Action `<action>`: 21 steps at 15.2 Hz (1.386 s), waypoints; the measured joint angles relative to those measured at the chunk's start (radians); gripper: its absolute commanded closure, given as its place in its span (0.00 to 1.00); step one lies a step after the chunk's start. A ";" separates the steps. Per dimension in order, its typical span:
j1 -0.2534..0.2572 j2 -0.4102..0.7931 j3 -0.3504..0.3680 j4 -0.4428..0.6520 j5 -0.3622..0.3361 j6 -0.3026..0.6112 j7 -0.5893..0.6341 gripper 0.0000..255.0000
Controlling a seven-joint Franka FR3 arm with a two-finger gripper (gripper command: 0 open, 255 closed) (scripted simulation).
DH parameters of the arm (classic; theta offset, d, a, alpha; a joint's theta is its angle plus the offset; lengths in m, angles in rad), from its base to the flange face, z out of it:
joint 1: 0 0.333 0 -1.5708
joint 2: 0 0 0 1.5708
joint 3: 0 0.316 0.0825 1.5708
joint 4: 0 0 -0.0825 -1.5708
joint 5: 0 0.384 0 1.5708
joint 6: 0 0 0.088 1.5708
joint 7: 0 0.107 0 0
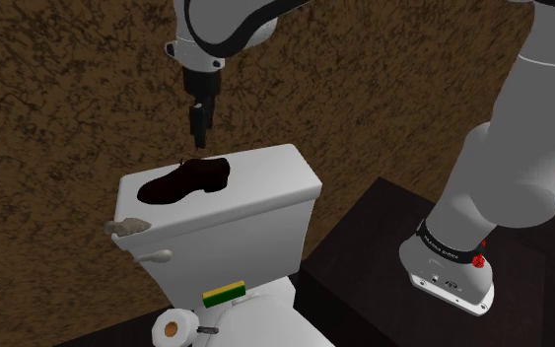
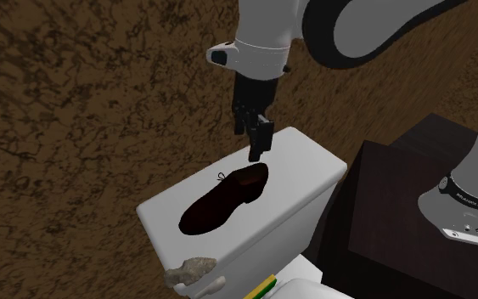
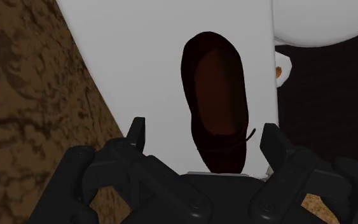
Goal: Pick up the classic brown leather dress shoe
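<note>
A dark brown lace-up dress shoe (image 1: 186,179) (image 2: 224,198) lies flat on the white toilet tank lid (image 1: 270,163) (image 2: 309,157). My black gripper (image 1: 199,138) (image 2: 258,151) points straight down a little above the shoe's heel end, without touching it. In the wrist view the shoe (image 3: 214,95) runs lengthwise away from the gripper (image 3: 203,132). Its near end sits between the two fingertips (image 3: 136,130), which stand wide apart. The gripper is open and holds nothing.
A grey stone-like lump (image 1: 125,227) (image 2: 190,272) sits at the tank's corner beside the shoe's toe. A green and yellow sponge (image 1: 226,293) and a paper roll (image 1: 174,327) lie lower down by the bowl. The dark stand (image 1: 383,246) is close on the shoulder view's right.
</note>
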 measured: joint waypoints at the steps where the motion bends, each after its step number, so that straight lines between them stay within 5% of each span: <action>1: 0.013 0.026 0.011 0.018 -0.010 0.010 -0.003 0.00; 6: 0.052 0.131 0.040 0.113 -0.052 0.028 -0.037 0.00; 13: 0.056 0.164 0.040 0.064 -0.059 0.109 -0.041 0.00; 14: 0.056 0.166 0.040 0.062 -0.059 0.113 -0.041 1.00; 21: 0.056 0.167 0.039 0.061 -0.060 0.118 -0.042 1.00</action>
